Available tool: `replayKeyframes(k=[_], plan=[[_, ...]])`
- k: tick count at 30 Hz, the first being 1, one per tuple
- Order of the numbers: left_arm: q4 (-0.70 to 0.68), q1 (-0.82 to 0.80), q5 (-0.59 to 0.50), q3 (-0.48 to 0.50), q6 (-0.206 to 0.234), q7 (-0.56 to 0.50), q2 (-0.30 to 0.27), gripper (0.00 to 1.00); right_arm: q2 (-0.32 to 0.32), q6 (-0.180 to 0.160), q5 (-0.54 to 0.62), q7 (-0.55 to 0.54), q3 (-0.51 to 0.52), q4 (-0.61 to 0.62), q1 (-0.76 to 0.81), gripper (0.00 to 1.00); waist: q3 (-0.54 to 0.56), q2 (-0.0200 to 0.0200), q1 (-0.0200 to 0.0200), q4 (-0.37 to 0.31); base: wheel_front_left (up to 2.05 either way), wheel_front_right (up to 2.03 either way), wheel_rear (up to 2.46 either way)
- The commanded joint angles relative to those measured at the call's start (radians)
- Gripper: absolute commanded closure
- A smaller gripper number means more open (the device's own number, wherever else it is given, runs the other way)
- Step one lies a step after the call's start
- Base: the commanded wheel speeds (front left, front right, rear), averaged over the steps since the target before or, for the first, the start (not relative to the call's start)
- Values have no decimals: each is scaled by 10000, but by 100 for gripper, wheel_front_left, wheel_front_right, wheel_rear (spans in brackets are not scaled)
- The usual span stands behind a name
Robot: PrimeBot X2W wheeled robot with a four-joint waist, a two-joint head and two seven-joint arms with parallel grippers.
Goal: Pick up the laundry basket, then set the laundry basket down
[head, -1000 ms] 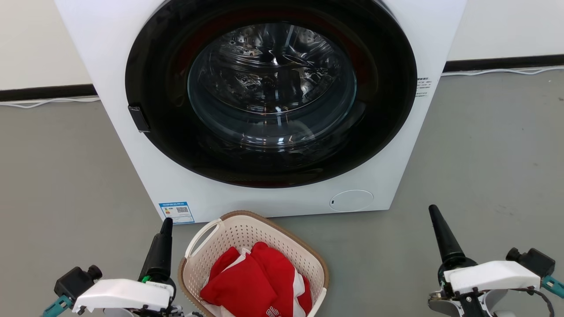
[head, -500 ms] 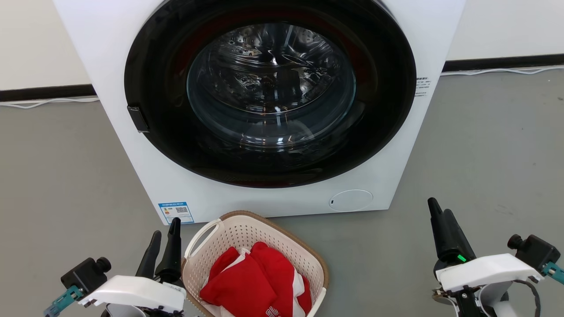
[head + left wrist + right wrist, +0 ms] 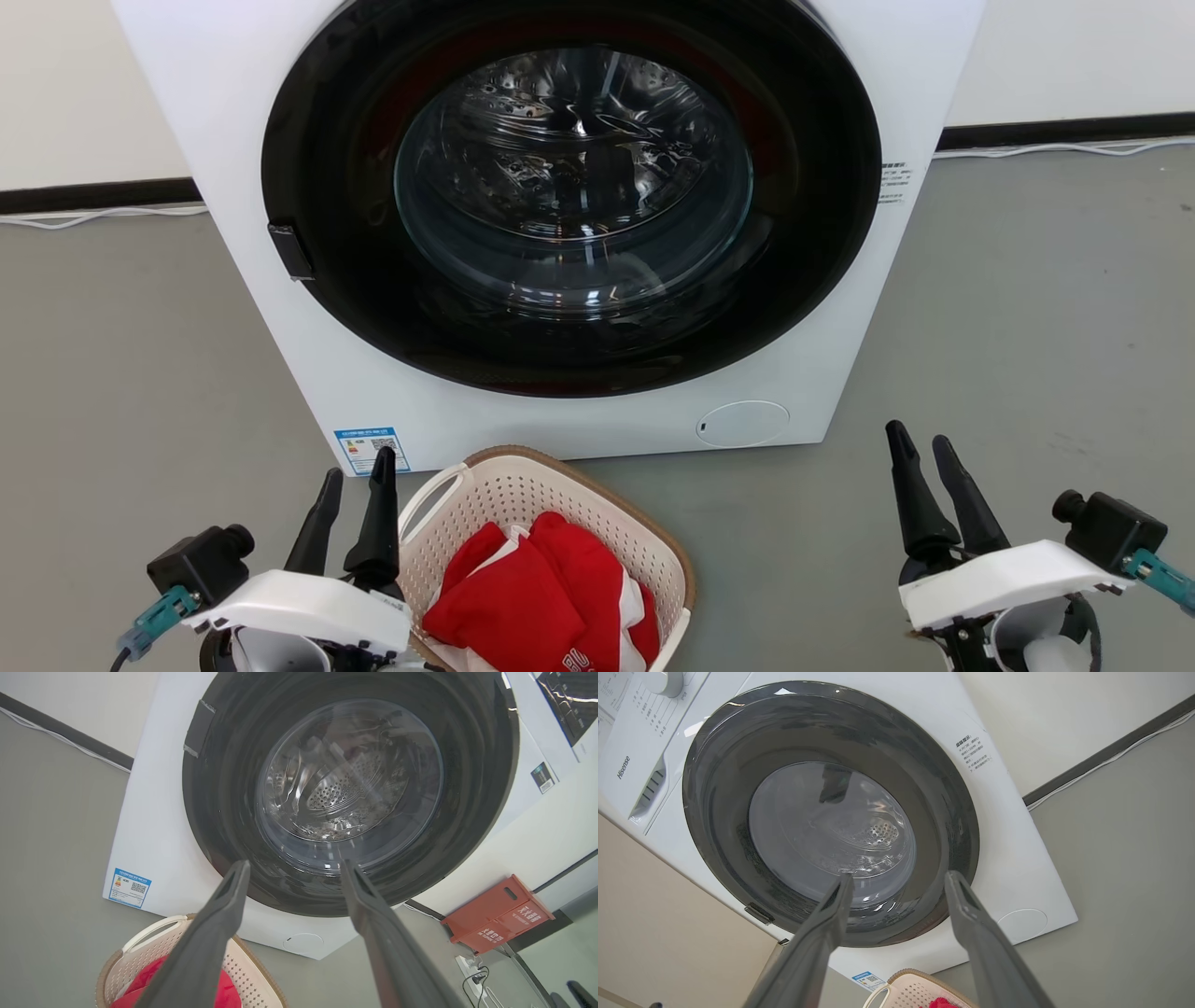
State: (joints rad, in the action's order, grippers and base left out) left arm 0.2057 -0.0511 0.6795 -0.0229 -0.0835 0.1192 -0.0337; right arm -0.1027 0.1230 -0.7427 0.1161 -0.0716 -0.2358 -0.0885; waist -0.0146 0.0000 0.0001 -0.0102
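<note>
Head view: laundry basket (image 3: 512,492) on floor (image 3: 1027,327) before washer (image 3: 233,112). Left gripper (image 3: 357,467) parted, just beside its left handle. Right gripper (image 3: 919,435) parted, well apart.
Left wrist view: laundry basket (image 3: 135,963) lower left.
Right wrist view: laundry basket (image 3: 915,990) at bottom edge.

Straight ahead of you, the washing machine (image 3: 233,121) stands on the floor (image 3: 1027,327) with the wall (image 3: 1074,56) behind it. The laundry basket (image 3: 523,493) sits on the floor just before the machine, with clothes (image 3: 532,597) in it. Your left gripper (image 3: 357,467) is just beside the basket's left side. Your right gripper (image 3: 917,435) is well apart, off to the basket's right.
</note>
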Motion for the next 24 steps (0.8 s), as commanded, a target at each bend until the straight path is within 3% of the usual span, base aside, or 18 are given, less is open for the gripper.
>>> replayKeyframes(k=[1,24], plan=[[-344,-525,-298,139,65,120,-99,0,-60,50,331,181,-206,285,-584,0,-2,0,0,-6,0,0,0],[-615,-702,-2853,28,203,805,-134,0,-188,64,2801,850,-724,246,-792,0,-33,0,0,-75,0,0,0]])
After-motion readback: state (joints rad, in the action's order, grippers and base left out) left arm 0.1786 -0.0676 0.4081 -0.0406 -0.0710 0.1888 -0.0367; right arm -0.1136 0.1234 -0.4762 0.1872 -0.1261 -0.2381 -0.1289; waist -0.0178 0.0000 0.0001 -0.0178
